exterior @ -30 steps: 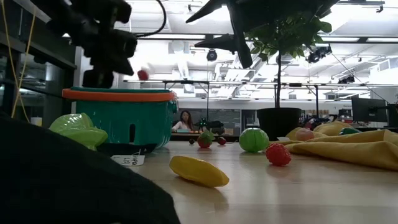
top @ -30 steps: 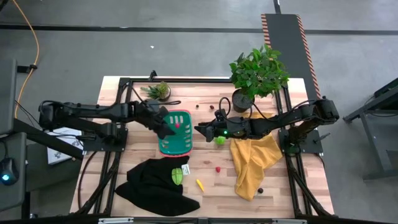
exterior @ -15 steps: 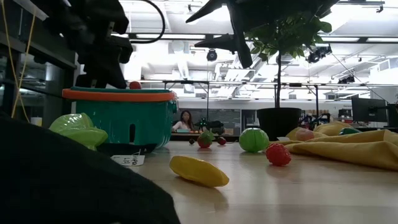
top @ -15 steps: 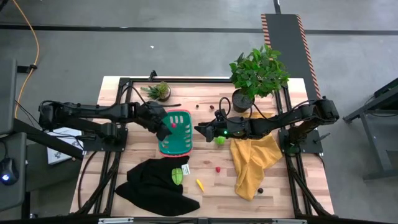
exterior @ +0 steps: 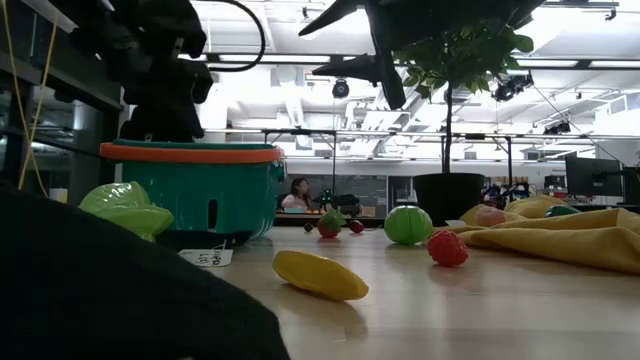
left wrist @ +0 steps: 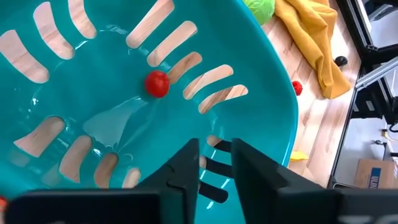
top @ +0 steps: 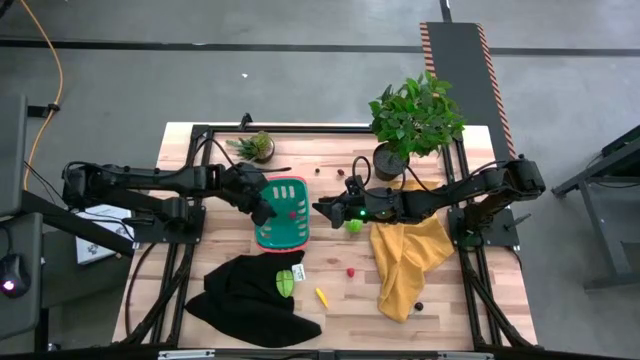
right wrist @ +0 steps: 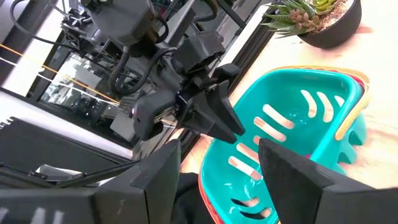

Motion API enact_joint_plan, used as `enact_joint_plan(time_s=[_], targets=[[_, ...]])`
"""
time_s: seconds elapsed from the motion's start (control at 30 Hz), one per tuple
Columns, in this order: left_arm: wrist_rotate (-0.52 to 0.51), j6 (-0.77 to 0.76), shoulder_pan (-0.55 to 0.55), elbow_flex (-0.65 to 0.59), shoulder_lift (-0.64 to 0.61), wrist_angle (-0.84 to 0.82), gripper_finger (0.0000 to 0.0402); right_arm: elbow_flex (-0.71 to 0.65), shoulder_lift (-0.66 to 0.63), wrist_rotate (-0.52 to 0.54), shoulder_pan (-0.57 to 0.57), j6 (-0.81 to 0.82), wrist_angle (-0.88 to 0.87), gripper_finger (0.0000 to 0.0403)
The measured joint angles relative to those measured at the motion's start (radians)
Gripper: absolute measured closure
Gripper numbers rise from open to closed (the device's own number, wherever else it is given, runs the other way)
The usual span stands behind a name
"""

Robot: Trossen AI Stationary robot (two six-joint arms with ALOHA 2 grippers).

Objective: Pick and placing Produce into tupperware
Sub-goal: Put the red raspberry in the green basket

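Now red produce (left wrist: 157, 84) on tupperware (left wrist: 261, 74) floor, just beyond left pincer (left wrist: 214, 163).

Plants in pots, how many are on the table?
2. A big leafy plant stands near the table's far right corner. A small spiky one sits at the far edge, just beyond the teal basket. None seems hidden.

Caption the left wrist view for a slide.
Left gripper open above the teal basket, a small red fruit lying on its slotted bottom.
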Motion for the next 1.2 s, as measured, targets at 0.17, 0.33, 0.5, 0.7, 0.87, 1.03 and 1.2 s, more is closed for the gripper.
enact_joint_plan(time_s=[0.17, 0.33, 0.5, 0.7, 0.87, 1.03, 1.2], targets=[[0.000, 0.000, 0.000, 0.000, 0.000, 0.000, 0.0260, 0.000, 0.000, 0.000, 0.000, 0.000, 0.000, 0.0194], [0.000, 0.000, 0.000, 0.000, 0.000, 0.001, 0.0235, 0.000, 0.000, -0.001, 0.000, 0.000, 0.000, 0.0194], [0.002, 0.005, 0.000, 0.000, 0.000, 0.001, 0.0233, 0.000, 0.000, -0.069, 0.000, 0.000, 0.000, 0.0194], [0.083, 0.054, 0.000, 0.000, 0.000, 0.003, 0.0246, 0.000, -0.021, -0.196, 0.000, 0.017, -0.037, 0.0194], [0.171, 0.059, 0.000, 0.000, 0.000, 0.036, 0.0258, 0.000, -0.104, -0.205, 0.000, 0.015, -0.177, 0.0194], [0.270, 0.058, 0.000, 0.002, 0.000, 0.134, 0.0271, 0.000, -0.191, -0.203, 0.021, 0.014, -0.280, 0.0194], [0.363, 0.113, 0.000, 0.073, 0.000, 0.159, 0.0292, 0.000, -0.244, -0.168, 0.076, 0.022, -0.363, 0.0194]])
